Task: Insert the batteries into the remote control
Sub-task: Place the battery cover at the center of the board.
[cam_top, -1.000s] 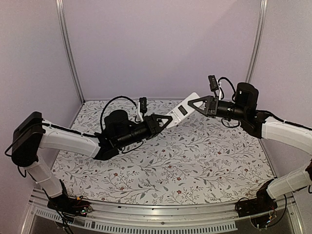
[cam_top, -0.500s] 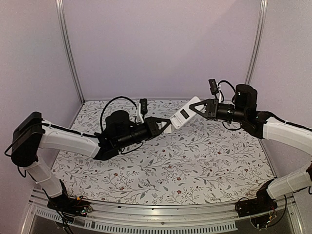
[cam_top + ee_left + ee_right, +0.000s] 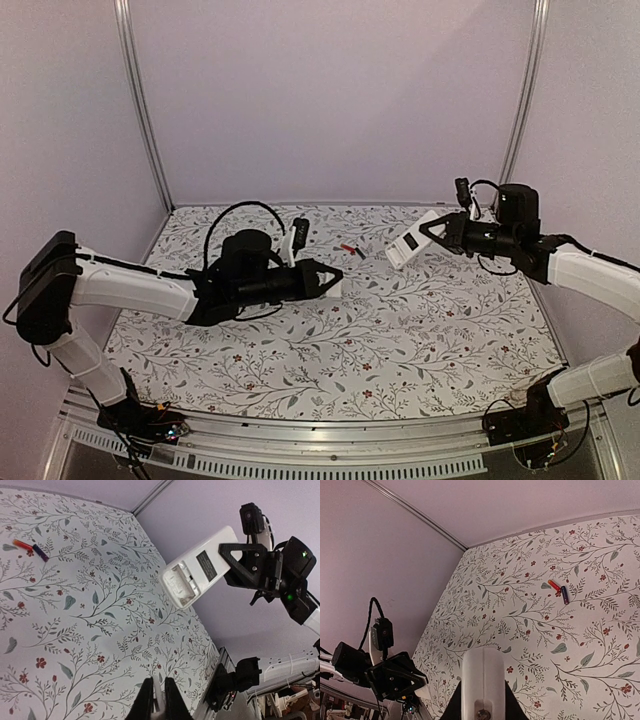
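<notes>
Presently, right jaws were clamped on the remote control point(image 3: 403, 243), held above the desk point(image 3: 420, 340) at far right, battery bay open. Left jaws were nearly closed on a thin white piece point(image 3: 158, 702). The batteries point(image 3: 349, 249) lay on the desk, far centre.

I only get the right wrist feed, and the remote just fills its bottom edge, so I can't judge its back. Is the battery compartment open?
Observer: Yes. The left wrist view shows the back of the remote control, with its compartment uncovered and empty.
Operator: Where's the cover?
Observer: I can't say for sure. The left gripper is shut on a thin white piece that may be it.
Operator: Is the remote off the table?
Observer: Yes. In the top view the right gripper holds it tilted in the air, to the right of the batteries lying on the cloth.
</notes>
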{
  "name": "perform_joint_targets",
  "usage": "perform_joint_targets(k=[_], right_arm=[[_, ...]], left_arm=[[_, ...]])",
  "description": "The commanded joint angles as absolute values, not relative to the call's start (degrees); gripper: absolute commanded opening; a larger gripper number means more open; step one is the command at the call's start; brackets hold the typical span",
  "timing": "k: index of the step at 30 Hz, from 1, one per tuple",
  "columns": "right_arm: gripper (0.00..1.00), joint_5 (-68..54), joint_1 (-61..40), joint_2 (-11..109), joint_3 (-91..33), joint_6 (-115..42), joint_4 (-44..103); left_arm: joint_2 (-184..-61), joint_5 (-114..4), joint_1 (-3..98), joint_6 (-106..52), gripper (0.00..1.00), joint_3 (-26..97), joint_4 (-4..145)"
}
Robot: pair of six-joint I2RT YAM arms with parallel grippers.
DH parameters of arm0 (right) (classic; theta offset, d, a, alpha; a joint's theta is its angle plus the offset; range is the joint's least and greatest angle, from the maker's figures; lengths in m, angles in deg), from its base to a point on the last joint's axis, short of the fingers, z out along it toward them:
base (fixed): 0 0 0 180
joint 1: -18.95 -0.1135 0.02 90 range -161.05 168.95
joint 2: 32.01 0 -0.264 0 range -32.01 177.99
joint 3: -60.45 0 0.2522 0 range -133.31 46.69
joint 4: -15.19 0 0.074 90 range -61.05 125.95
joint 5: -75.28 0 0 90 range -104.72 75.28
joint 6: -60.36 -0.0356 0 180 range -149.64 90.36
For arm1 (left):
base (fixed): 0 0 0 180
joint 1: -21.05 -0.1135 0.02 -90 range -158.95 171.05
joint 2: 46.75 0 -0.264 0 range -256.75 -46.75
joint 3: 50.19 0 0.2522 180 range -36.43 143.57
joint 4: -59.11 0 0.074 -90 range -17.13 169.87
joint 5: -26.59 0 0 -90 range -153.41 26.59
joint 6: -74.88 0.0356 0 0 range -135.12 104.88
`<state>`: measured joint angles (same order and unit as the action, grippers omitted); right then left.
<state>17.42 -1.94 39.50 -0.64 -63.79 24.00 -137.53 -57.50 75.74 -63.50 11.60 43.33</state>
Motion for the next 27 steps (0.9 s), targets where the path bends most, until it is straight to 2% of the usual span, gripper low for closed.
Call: perform_joint_targets(k=[1, 19, 27], right_arm=[[0.0, 20.3, -0.9, 39.0, 0.4, -61.8, 25.0], [0.0, 24.0, -0.5, 43.5, 0.9, -60.1, 25.2], [0.0, 23.6, 0.0, 44.6, 0.8, -59.8, 25.2]], left_arm=[[-142.7, -50.4, 74.5, -60.6, 0.08, 12.2, 50.8], [-158.1, -43.4, 72.8, -60.6, 0.15, 16.7, 57.7], [-158.1, -49.0, 72.6, -57.4, 0.32, 19.5, 67.8]])
